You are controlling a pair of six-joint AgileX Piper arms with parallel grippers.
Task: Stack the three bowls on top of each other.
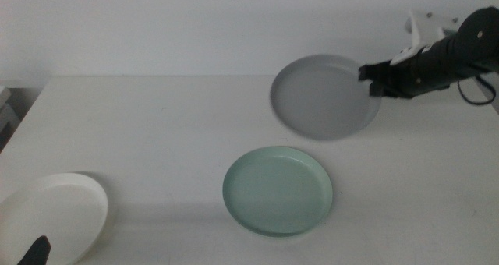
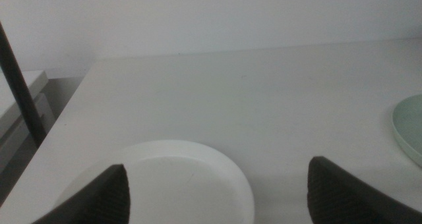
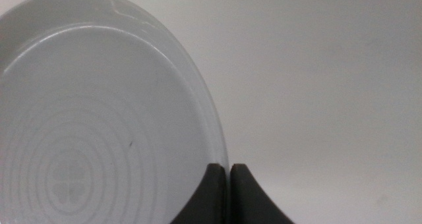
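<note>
Three round, shallow bowls with low rims show over a matte white worktop (image 1: 156, 132). Far left, at the near edge, the white bowl (image 1: 51, 214) sits flat, smooth and glossy. The left gripper (image 2: 217, 191) waits well above it, its dark, grainy fingers (image 2: 343, 197) spread wide, touching nothing. Near the middle of the worktop lies the mint bowl (image 1: 278, 190), flat and well apart from the white one, its inside smooth and even. Further right and beyond it, the grey bowl (image 1: 323, 96) hangs tilted in the air, casting a soft shadow below. The right gripper (image 3: 229, 184) comes in from the right, its fingers pinched narrowly on the grey rim. Faint concentric rings mark the grey bowl's base.
</note>
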